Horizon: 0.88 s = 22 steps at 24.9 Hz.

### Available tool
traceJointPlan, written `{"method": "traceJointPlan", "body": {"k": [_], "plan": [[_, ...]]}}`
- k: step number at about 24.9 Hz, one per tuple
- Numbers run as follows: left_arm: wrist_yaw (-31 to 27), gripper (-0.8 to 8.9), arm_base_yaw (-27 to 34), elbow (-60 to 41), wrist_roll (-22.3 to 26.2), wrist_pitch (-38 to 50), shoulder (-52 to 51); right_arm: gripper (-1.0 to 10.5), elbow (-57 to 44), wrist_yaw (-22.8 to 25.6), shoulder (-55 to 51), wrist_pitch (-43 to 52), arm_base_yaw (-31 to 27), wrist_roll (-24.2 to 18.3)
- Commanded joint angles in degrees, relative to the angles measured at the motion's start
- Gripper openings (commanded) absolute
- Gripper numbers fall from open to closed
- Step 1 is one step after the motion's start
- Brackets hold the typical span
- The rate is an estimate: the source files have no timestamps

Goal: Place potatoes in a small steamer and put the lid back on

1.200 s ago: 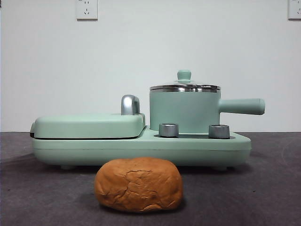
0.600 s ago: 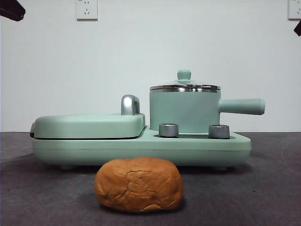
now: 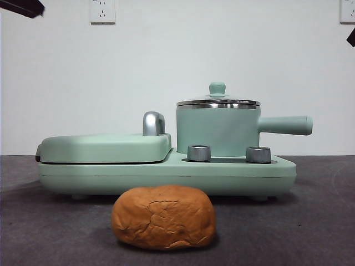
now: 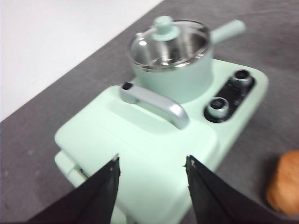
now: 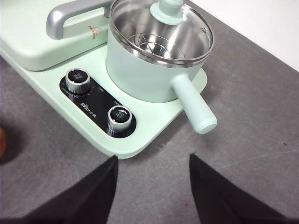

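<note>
- The small steamer [image 3: 217, 130] stands on the mint-green cooker base [image 3: 166, 176], its long handle [image 3: 285, 125] pointing away from the hinged griddle plate [image 3: 104, 148].
- The lid [image 3: 217, 101] sits on the small steamer, knob up, its steel rim resting on the pot's rim.
- The potatoes [image 3: 163, 216], one cracked orange-brown lump, lies on the dark desk [image 3: 310, 233] in front of the cooker base, near it but apart.
- The left end effector [image 4: 150, 169] hangs above the griddle plate beside the small steamer, jaws spread wide and holding nothing.
- The right end effector [image 5: 154, 165] hovers over the desk off the small steamer's handle side, jaws likewise parted and bare.
- Two steel dials [image 5: 77, 80] sit on the base just beside the small steamer.
</note>
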Motion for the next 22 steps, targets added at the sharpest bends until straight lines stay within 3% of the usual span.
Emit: {"method": "traceJointPlan", "body": {"k": [1,14,22], "plan": [[-0.9,2.26,-1.62,1.09,-4.07,4.13,3.04,2.4,1.05,0.07,0.35,0.61,0.22,1.97],[-8.37,2.27,-11.47,1.42,-13.4,28.72,20.83,2.4,1.05,-0.11,0.35,0.63,0.22,3.96],[-10.23,2.26,-15.96,7.45,-17.14,33.31,32.52,2.4,1.05,-0.13,0.35,0.61,0.22,4.42]]}}
